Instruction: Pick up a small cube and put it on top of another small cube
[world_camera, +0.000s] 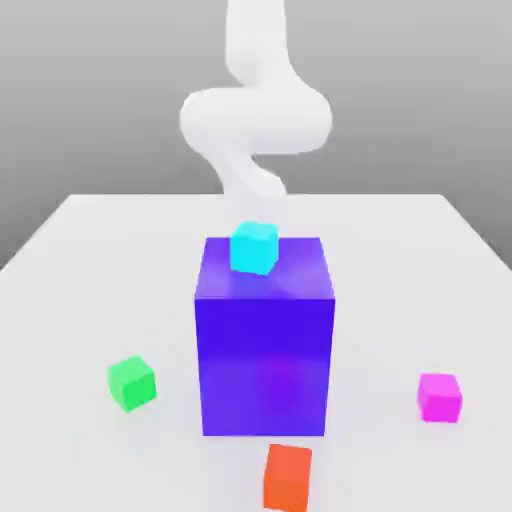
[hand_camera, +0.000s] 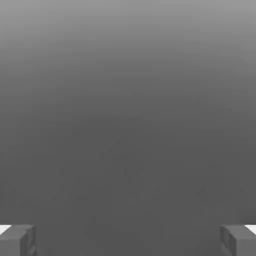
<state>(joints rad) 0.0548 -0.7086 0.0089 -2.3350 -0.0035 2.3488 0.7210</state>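
Gripper (hand_camera: 128, 242): your fingers stand spread wide with nothing between them; in the hand view one fingertip (hand_camera: 17, 240) sits at each lower corner with plain grey between.
Orange-red cube (world_camera: 288, 477): nearest you in the exterior view, just in front of the big block.
Small pink cube (world_camera: 439, 397): your task's thing lies on the white table (world_camera: 420, 250), near the front, at the exterior view's right, well apart from the big block.
Green cube (world_camera: 132, 382): same nearness, at the exterior view's left.
Big blue-purple cube (world_camera: 265, 340): stands mid-table, between you and the arm.
Cyan cube (world_camera: 254, 247): rests on top of the big block, toward its far edge.
Arm (world_camera: 255, 115): folded high behind the big block, far side of the table, over the centre line.
Key relation: I judge the pink cube lies nearer the camera and to the exterior view's right of the arm, so you must come forward, go right, skirt the big block, then descend.
Axis: a cube offers either pair of faces; align to its sides.
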